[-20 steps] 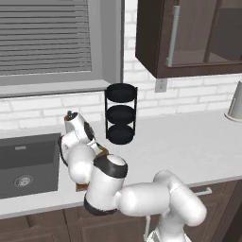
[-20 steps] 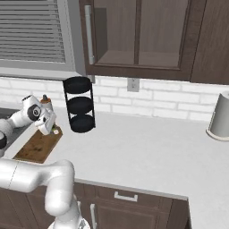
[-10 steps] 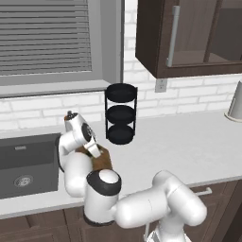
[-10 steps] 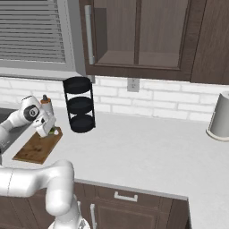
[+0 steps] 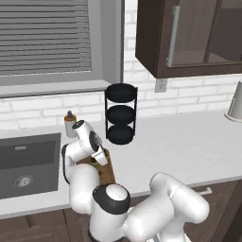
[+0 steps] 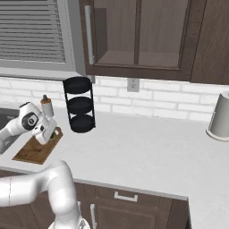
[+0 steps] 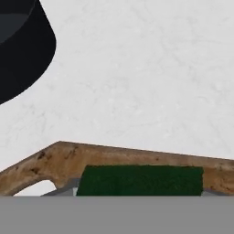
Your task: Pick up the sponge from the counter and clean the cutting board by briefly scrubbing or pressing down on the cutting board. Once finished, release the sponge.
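Observation:
The brown wooden cutting board (image 6: 33, 151) lies on the light counter (image 6: 143, 152) beside the sink. My gripper (image 6: 50, 135) is down at the board's far end, shut on the sponge (image 6: 55, 133), whose dark green top peeks out between the fingers. In the left base view the gripper (image 5: 98, 159) and the sponge (image 5: 94, 161) sit over the board (image 5: 108, 172), partly hidden by my arm. Through the hand view the sponge (image 7: 139, 180) rests against the board (image 7: 137, 157), near its white-rimmed handle slot (image 7: 39, 188). Whether it presses hard I cannot tell.
A black three-tier rack (image 5: 121, 113) (image 6: 79, 105) stands just behind the board; its base (image 7: 18, 45) shows in the hand view. A small bottle (image 5: 70, 124) stands by the wall, the dark sink (image 5: 28, 163) lies left, and a white paper towel holder (image 6: 220, 117) far right.
My hand has slid with the sponge along the cutting board, towards the front. The board and everything else stayed put.

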### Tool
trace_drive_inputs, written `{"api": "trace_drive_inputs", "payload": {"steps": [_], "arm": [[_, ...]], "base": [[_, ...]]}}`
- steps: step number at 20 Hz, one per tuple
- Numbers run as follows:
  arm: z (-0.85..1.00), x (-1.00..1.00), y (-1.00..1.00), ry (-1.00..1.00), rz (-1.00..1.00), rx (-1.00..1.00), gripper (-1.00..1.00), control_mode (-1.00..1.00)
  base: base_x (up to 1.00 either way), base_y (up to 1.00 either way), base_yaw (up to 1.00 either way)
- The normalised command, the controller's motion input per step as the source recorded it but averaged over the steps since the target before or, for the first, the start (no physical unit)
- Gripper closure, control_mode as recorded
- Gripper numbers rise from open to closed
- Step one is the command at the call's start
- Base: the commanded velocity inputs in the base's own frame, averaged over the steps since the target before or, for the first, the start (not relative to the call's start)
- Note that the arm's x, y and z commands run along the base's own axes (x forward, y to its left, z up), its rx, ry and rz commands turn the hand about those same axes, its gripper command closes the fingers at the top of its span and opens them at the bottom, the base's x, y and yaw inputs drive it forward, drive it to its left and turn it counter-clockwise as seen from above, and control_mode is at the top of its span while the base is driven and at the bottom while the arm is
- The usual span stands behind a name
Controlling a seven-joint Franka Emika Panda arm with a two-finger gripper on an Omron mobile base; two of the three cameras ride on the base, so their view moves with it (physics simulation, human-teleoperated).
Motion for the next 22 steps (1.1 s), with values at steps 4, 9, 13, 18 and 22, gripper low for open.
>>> {"api": "trace_drive_inputs", "payload": {"steps": [4,9,13,18,22], "arm": [[-0.54,-0.76,-0.65,-0.09,-0.01,-0.02,1.0,-1.0],[-0.2,-0.45,-0.72,0.06,0.0,0.0,1.0,-1.0],[0.0,0.0,-0.66,0.19,0.0,0.0,1.0,-1.0],[-0.26,0.0,-0.22,0.03,0.0,0.0,1.0,-1.0],[-0.16,0.04,0.16,-0.13,0.0,0.0,1.0,-1.0]], "base": [[0.0,0.0,0.0],[0.0,0.0,0.0],[0.0,0.0,0.0],[0.0,0.0,0.0],[0.0,0.0,0.0]]}}
